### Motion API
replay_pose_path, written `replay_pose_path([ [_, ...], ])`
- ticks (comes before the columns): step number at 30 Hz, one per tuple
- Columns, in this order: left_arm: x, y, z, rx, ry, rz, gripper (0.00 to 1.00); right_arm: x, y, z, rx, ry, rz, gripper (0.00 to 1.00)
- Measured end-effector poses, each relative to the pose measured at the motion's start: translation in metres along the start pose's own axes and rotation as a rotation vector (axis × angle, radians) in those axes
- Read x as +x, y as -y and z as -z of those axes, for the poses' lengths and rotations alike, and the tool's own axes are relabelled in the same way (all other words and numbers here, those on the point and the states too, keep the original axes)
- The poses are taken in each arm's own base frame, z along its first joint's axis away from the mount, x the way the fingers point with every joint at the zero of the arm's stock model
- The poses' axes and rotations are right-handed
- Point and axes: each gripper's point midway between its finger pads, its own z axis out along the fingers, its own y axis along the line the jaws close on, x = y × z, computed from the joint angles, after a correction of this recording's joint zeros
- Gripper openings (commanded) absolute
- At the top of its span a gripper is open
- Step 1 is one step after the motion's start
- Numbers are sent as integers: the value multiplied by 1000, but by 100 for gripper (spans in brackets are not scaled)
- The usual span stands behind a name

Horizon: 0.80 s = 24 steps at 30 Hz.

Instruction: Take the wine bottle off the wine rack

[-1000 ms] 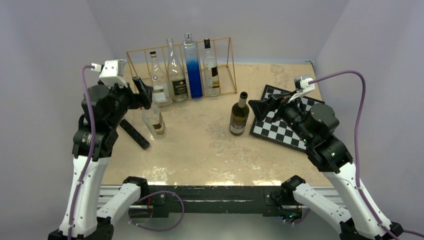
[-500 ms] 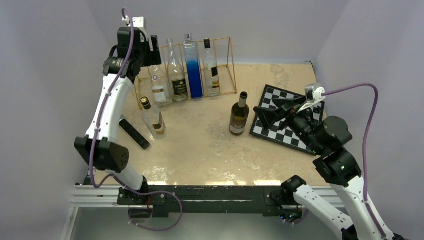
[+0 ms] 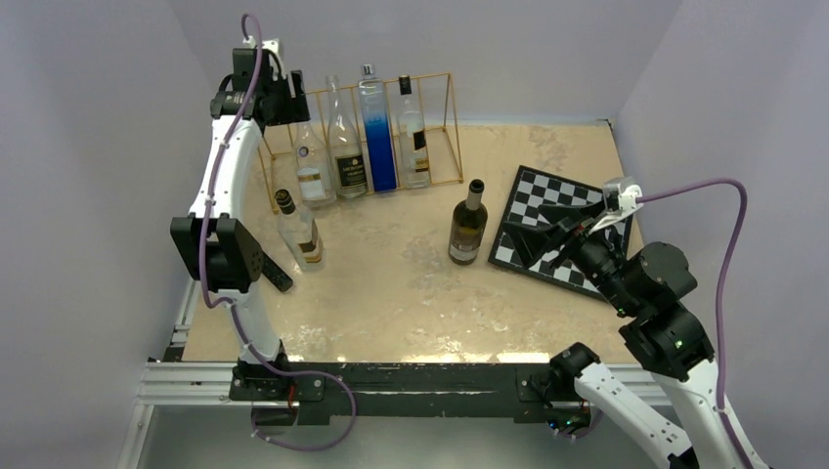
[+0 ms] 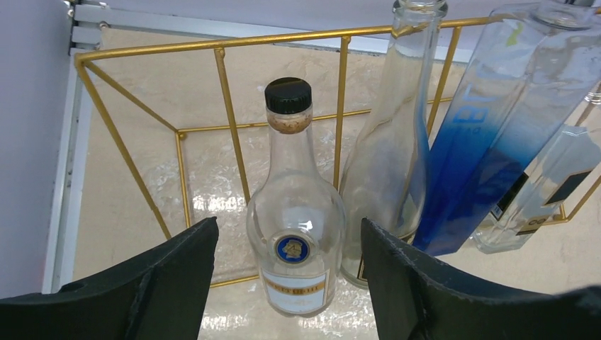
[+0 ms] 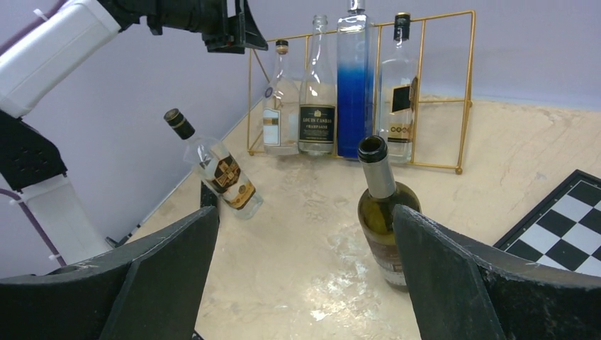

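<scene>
- Top view: your left gripper (image 3: 293,98) is up high over the left end of the wine rack (image 3: 430,77), jaws spread, nothing in them
- The rack sits at the far edge of the table (image 3: 391,283) with four bottles upright in it: black-capped clear bottle (image 3: 312,168), tall clear bottle (image 3: 346,147), blue bottle (image 3: 376,132), black-labelled clear bottle (image 3: 414,137)
- Off the rack, on the table: small clear bottle (image 3: 299,233) and dark green wine bottle (image 3: 468,225), well apart; the green one is upright, near the checkerboard (image 3: 538,188)
- Your right gripper (image 3: 523,234) hangs over the checkerboard's left part, jaws wide, holding nothing
- Left wrist view: left fingers (image 4: 163,283) frame the black-capped clear bottle but are apart from it; it stands inside the rack between two upright wires, with the tall clear bottle just beside it
- Right wrist view: right fingers (image 5: 142,283) are spread wide, and the dark green wine bottle shows in the gap further off with no contact; the rack and its four bottles stand behind it by the wall
</scene>
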Motion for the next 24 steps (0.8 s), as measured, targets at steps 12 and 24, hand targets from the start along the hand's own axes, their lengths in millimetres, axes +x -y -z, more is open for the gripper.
replay_pose_path([
  [12, 17, 5, -73, 64, -33, 8, 69, 6, 3, -2, 8, -16, -2, 97],
  [24, 22, 1, -106, 50, -11, 0, 54, 13, 6, -8, 20, -47, -10, 97],
])
